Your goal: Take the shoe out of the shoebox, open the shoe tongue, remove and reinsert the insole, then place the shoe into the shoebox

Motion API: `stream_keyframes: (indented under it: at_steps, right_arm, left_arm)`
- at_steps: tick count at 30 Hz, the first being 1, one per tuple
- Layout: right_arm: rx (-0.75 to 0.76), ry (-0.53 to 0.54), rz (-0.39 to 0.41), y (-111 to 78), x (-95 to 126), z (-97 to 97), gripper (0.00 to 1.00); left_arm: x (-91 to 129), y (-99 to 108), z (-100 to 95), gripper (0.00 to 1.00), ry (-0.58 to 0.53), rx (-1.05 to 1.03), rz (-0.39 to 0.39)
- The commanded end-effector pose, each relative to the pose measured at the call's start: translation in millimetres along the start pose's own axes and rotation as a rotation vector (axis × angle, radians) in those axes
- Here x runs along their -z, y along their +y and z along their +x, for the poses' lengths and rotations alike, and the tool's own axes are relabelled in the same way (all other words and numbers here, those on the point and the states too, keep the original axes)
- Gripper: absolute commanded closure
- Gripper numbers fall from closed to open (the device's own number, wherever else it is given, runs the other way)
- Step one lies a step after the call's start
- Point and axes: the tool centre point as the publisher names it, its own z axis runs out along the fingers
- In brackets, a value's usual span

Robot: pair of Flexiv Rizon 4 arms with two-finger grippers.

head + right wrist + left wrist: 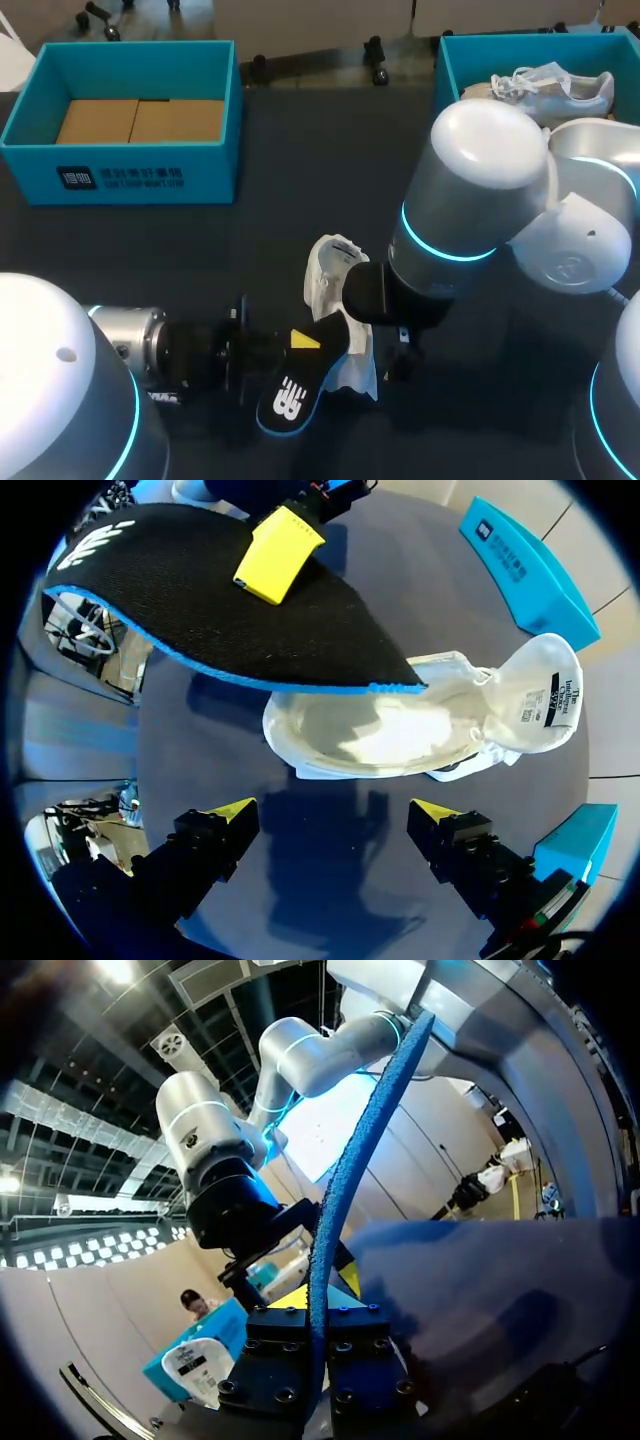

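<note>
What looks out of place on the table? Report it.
Only the insole: it is out of the shoe, pinched by the left gripper and tilted above it. The shoe sits on the table, tongue pulled back. The right gripper hangs open over it. Nothing looks spilled or damaged.

You look down on a dark, matte table (300, 150) that fills nearly the whole head view, its far edge running straight across the top. In the right wrist view, soft-edged shadows lie on its smooth surface, which shows a faint sheen.
</note>
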Motion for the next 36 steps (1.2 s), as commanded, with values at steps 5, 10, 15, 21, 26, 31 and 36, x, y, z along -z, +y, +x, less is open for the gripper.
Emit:
stream_keyframes:
  at_steps: [5,10,15,21,26,31,36]
  right_arm:
    - [0.0,0.0,-0.001,0.7,-2,0.4,0.0]
    - [0.0,0.0,-0.001,0.7,-2,0.4,0.0]
    - [0.0,0.0,-0.001,0.7,-2,0.4,0.0]
    - [0.0,0.0,-0.001,0.7,-2,0.4,0.0]
    - [0.0,0.0,-0.001,0.7,-2,0.4,0.0]
    - [0.0,0.0,-0.001,0.7,-2,0.4,0.0]
    - [0.0,0.0,-0.001,0.7,-2,0.4,0.0]
  left_arm:
    - [2,6,1.1,1.0,0.005,0.013,-0.003]
    - [3,1,2.5,1.0,0.021,0.022,0.019]
    - [0,-9,2.5,1.0,0.043,0.016,0.045]
    - [-5,-14,0.2,1.0,0.055,0.009,0.058]
    - [-12,-18,-1.0,1.0,0.073,0.009,0.072]
    - [-23,-21,2.2,1.0,0.105,-0.01,0.09]
    - [-30,-22,1.0,1.0,0.109,-0.029,0.097]
